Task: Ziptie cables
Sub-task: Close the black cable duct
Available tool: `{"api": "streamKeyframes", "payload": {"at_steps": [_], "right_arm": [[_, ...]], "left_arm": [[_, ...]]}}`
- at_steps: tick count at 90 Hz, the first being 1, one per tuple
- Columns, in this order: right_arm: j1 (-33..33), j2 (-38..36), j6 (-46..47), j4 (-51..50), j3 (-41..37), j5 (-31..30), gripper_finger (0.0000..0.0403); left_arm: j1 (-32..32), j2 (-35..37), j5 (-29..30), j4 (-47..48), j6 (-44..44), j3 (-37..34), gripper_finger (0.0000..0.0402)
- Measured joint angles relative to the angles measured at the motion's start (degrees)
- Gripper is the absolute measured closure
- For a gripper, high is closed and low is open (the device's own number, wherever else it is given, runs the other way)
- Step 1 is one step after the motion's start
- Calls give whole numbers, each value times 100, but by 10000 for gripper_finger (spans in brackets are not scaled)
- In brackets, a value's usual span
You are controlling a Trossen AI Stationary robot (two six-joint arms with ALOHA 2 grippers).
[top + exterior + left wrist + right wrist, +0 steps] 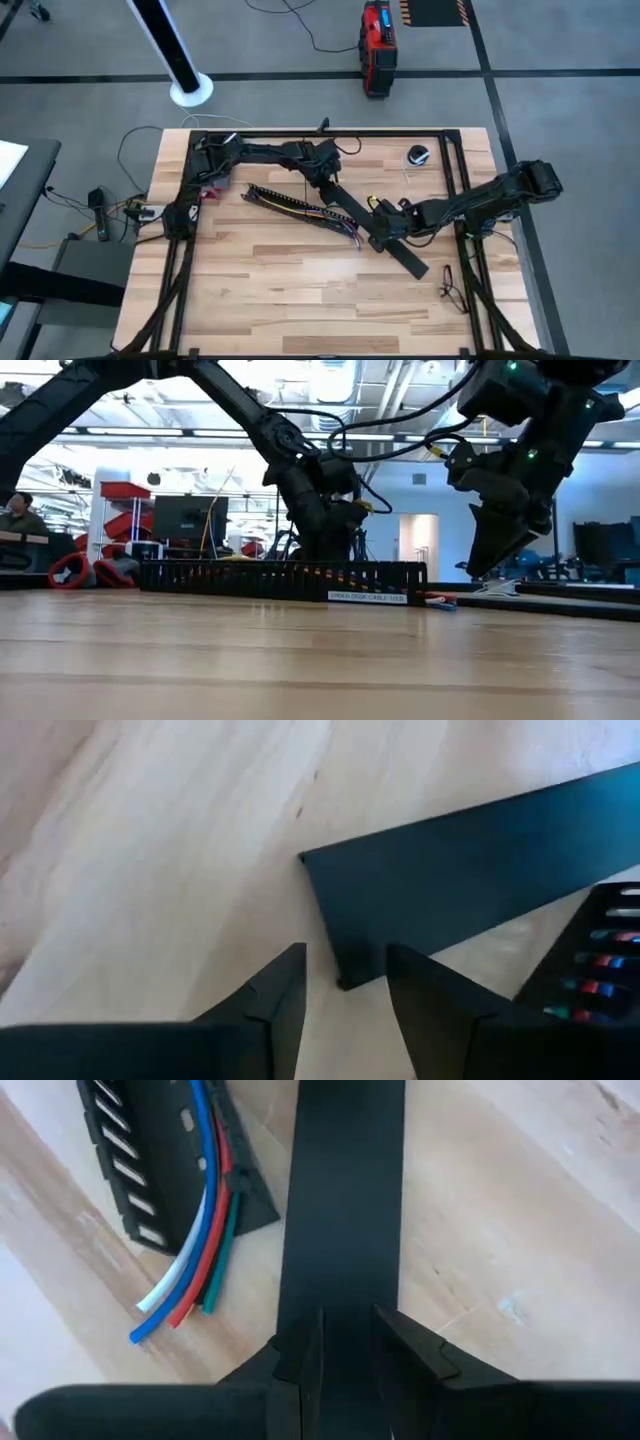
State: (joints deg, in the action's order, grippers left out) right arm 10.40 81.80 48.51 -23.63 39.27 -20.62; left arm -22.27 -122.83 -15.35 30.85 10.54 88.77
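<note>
A flat black strip [375,225] lies slanting on the wooden table. Beside it lies a black slotted channel [300,208] holding the cables [195,1230]; their blue, white, red and green ends stick out of its end. My left gripper [345,985] is open at the strip's far end [350,920], one finger on either side of its corner. My right gripper [350,1345] is slightly open, pointing down over the middle of the strip [345,1210], which runs on beneath both fingers. In the low view its fingertips [485,565] hang close above the table. My left gripper has one finger [420,990] at the long edge of the strip's end corner [365,970]; the other finger stands clear of it. I cannot tell whether it touches. My right gripper's fingers [300,1350] point down from above over the strip's top face; I cannot tell whether they touch it.
A small round black-and-white object [418,155] lies at the far right and a loose black cord [450,285] at the near right. Black frame rails [330,133] run along the table's far and side edges. Bare wood [290,290] spreads across the near half.
</note>
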Motion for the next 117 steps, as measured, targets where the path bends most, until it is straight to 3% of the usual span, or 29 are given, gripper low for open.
{"api": "streamKeyframes", "payload": {"at_steps": [29,51,72,88,117], "right_arm": [[99,-162,-30,-26,10,125,321],[601,-589,142,-1193,414,289,322],[1254,-271,903,-1584,422,953,332],[2035,28,1726,-1877,422,1071,333],[3431,87,3283,-1995,422,1480,358]], "left_arm": [[-30,0,-132,129,-282,0,307],[-32,0,-115,184,-428,0,349],[-55,0,-171,171,-423,0,364],[-173,41,-562,128,-316,0,352],[-179,63,-702,149,-314,0,275]]}}
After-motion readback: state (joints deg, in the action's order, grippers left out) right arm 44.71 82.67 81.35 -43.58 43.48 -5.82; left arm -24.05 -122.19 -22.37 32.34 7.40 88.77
